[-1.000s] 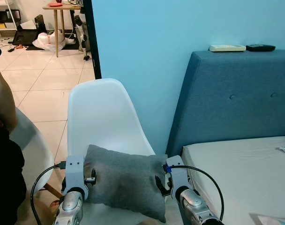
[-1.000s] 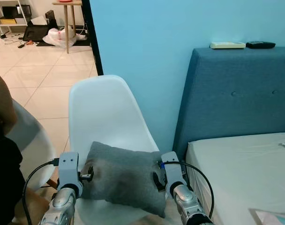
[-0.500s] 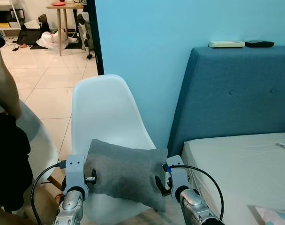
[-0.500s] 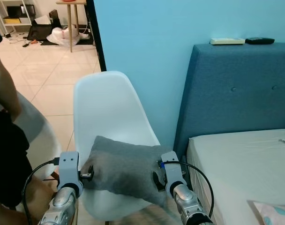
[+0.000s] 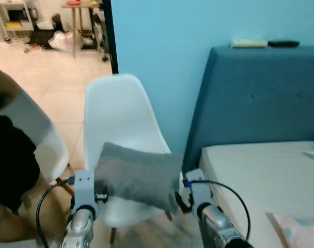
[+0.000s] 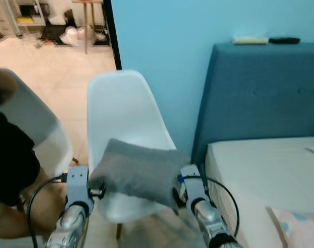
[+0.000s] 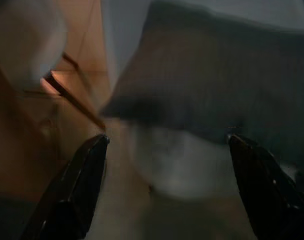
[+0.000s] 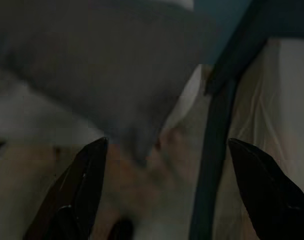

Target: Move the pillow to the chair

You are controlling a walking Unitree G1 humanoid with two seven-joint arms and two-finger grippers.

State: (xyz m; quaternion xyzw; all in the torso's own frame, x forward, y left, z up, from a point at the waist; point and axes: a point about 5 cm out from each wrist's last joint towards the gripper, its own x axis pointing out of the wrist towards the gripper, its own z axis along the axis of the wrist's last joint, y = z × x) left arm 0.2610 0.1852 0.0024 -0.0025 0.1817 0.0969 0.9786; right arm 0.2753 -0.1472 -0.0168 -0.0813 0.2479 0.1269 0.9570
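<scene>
I see my left gripper and right gripper near opposite ends of a soft grey fabric pillow, not holding it. In the wrist views each gripper's black fingers are spread wide, clamped on nothing. The pillow rests on the seat of a white moulded plastic chair with wooden legs. Beside the chair stands a blue upholstered headboard against a light blue wall. A person is at my left.
</scene>
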